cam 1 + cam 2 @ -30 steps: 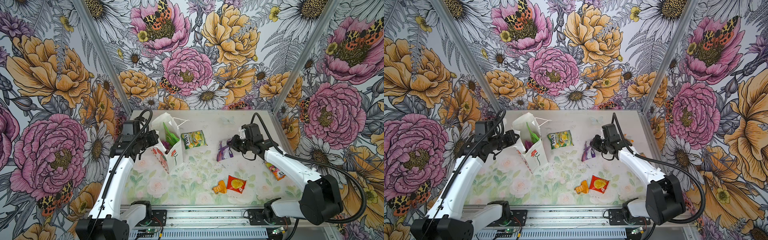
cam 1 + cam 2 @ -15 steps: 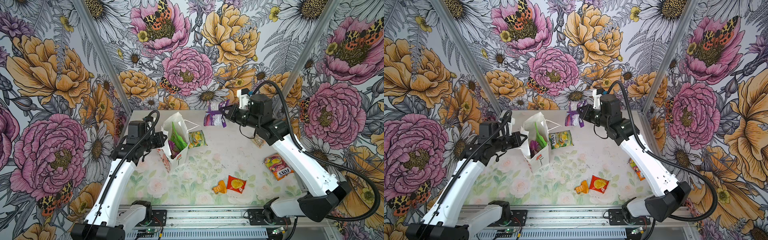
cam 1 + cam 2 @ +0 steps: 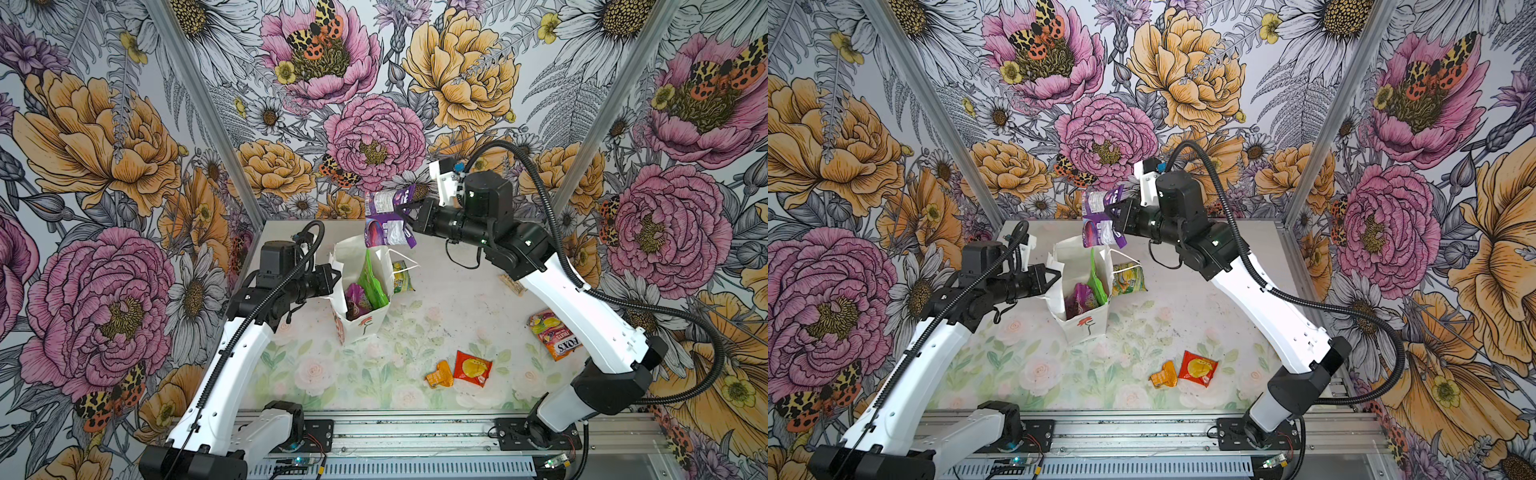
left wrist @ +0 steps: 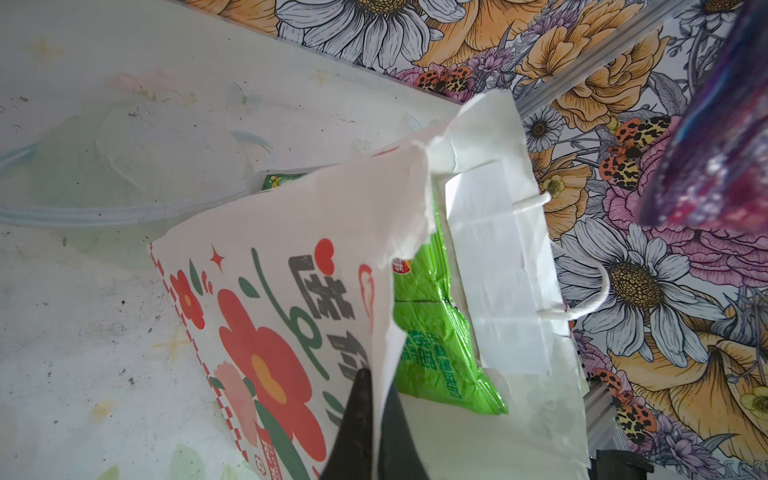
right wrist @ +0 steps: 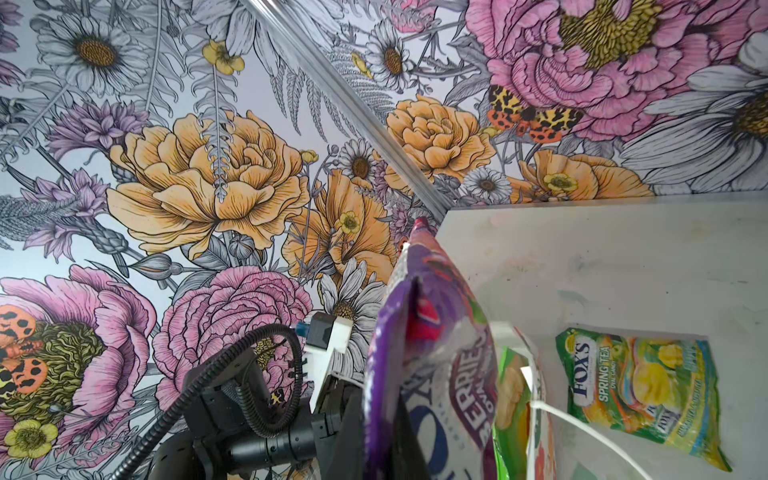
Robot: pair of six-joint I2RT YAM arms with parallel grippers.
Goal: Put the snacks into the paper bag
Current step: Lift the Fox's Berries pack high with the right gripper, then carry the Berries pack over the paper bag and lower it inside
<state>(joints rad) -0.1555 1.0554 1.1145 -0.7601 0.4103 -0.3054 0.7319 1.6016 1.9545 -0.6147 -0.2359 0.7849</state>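
Right wrist view shows my purple packet point(image 5: 432, 374), pinched tight in my right hand point(image 3: 405, 212). In both top views it hangs in the air just over the far rim of the paper bag point(image 3: 361, 328), which stands on the surface point(image 3: 436, 324) left of centre. My left hand point(image 3: 334, 282) is clamped on the bag's side wall, holding the mouth open.

Reply: so how do you drop it in clean?

Me: I'd slide it over the middle of the mouth and go in narrow edge first, beside the light-green packet point(image 3: 372, 282). Let go only once it's below the rim. That cord handle point(image 3: 415, 265) looks like a snag risk.

Reply: anything you can't see?

Me: the bag's bottom, and my right fingertips behind the packet. Left wrist view shows the packet only as a purple blur.
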